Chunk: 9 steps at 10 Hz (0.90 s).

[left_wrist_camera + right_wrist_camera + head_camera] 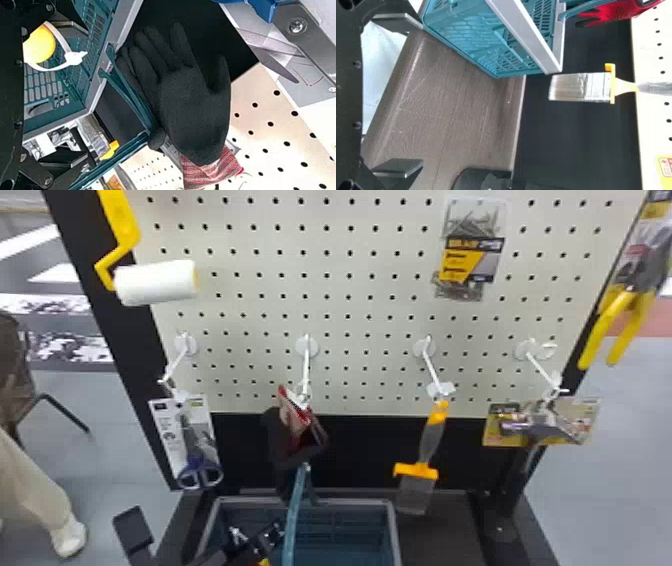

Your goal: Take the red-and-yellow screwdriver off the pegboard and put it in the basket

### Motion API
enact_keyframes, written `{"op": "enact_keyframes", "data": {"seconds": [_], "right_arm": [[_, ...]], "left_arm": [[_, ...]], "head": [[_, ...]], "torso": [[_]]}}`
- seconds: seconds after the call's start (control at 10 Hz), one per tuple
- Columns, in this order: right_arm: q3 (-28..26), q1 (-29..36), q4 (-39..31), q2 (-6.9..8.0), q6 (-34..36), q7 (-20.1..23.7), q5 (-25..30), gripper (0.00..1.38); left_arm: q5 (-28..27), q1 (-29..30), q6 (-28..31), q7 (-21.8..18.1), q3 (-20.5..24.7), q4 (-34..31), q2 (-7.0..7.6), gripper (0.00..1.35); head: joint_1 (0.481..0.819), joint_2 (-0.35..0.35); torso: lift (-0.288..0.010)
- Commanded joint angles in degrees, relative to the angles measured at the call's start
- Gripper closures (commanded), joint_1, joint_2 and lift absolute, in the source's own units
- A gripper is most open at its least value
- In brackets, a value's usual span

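left jaws (85,93) are standing spread, nearer the screwdriver (39,43), whose yellow end is showing in or just over the basket (350,503), toward six o'clock from the pegboard (320,305), long axis unclear; right jaws (421,93), also spread, are hanging farther off.

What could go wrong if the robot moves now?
The left gripper is open right by the basket, so lifting carelessly might bump it or tip it.

The basket's handle stands up close to the hanging black glove, so it might snag it.

The paintbrush hangs near the rim, so a bump might knock it down.
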Motion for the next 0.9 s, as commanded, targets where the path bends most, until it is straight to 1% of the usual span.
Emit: {"op": "enact_keyframes", "data": {"seconds": [0.0, 0.8], "right_arm": [[0.00, -0.06, 0.23, 0.02, 0.00, 0.00, -0.24, 0.10], [0.00, -0.31, 0.37, 0.02, -0.09, 0.09, -0.15, 0.10]], "left_arm": [[0.02, -0.02, 0.00, -0.07, -0.12, 0.00, 0.00, 0.21], [0.02, -0.14, 0.00, -0.07, -0.03, 0.00, -0.26, 0.21]], "head": [[0.549, 0.000], [0.549, 0.000]], "torso": [[-0.100], [-0.100]]}}
